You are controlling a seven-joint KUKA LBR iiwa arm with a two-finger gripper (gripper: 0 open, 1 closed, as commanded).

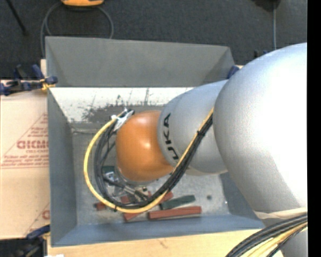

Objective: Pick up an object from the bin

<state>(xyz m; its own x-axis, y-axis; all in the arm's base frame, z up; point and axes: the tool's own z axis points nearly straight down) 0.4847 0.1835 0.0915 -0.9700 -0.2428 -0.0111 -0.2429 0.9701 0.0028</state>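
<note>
My gripper [116,185] is low in the bin's front left part, mostly hidden under the arm's orange cover, with only some of its grey metal body showing. A small teal piece [108,171] lies right beside it on the left. Just in front of it lie a short reddish-brown piece [101,206] and a tan stick [132,216]. To the right of these, a long red-brown bar [174,213] lies flat along the front wall. Behind the bar rests a dark green elongated thing [181,200]. Nothing can be seen held.
The arm reaches in from the right and covers the bin's middle and right side. Yellow and black cables loop round the cover to the left, down to the floor. A small dark bit [208,198] lies on the floor at the front right.
</note>
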